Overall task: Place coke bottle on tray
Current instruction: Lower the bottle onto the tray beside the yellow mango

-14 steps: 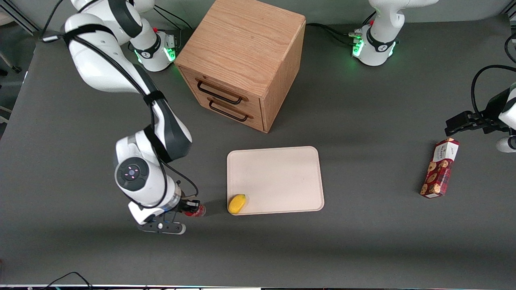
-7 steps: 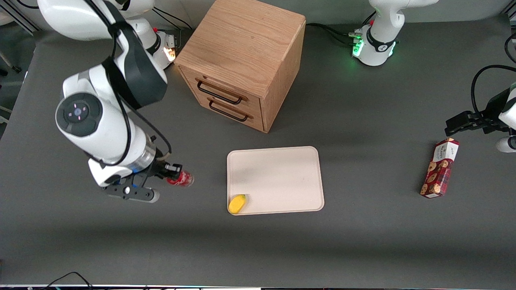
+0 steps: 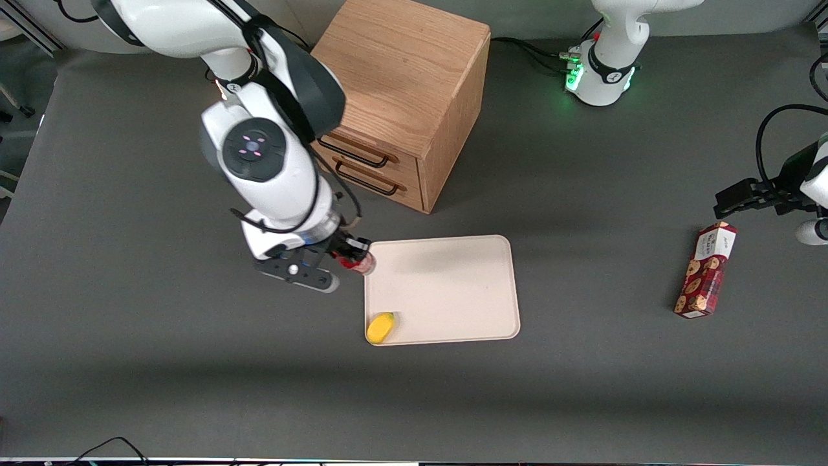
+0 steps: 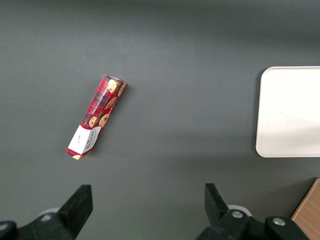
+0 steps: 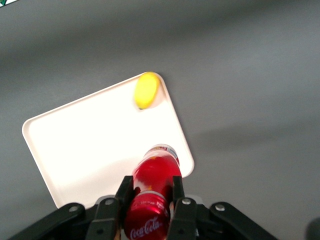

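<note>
My gripper (image 3: 352, 257) is shut on the coke bottle (image 3: 362, 261), a small bottle with a red cap and red label, and holds it in the air over the tray's corner nearest the wooden cabinet. In the right wrist view the black fingers (image 5: 177, 192) clamp the bottle (image 5: 152, 190) around its red label, with the tray (image 5: 85, 145) below it. The pale beige tray (image 3: 446, 291) lies flat on the table in front of the cabinet.
A yellow fruit (image 3: 380, 327) sits on the tray's corner nearest the front camera; it also shows in the right wrist view (image 5: 146, 90). A wooden drawer cabinet (image 3: 394, 97) stands close above the tray. A red cookie box (image 3: 706, 270) lies toward the parked arm's end.
My gripper has lifted the coke bottle off the table and carried it away from the front camera and sideways to the tray's edge.
</note>
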### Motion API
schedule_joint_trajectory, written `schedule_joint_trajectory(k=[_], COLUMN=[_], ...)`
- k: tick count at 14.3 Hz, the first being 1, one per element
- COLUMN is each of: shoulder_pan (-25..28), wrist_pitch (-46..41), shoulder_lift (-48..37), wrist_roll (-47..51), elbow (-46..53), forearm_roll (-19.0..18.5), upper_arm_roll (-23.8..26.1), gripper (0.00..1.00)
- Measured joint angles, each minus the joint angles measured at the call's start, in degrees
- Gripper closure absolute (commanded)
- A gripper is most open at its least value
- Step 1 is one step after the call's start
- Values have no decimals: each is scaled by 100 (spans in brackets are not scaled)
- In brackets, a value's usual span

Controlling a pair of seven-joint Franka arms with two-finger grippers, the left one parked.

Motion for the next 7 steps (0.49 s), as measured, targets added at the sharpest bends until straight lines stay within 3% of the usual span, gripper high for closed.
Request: schedule_joint_trajectory(k=[3,7], shoulder_pan=[123,262], wrist_pitch=[457,595], shoulder_lift=[458,948], wrist_roll=[137,207], elbow=[-45,-76], forearm_roll=[-56,-476], upper_arm_roll=[-1,-2], gripper=[100,100])
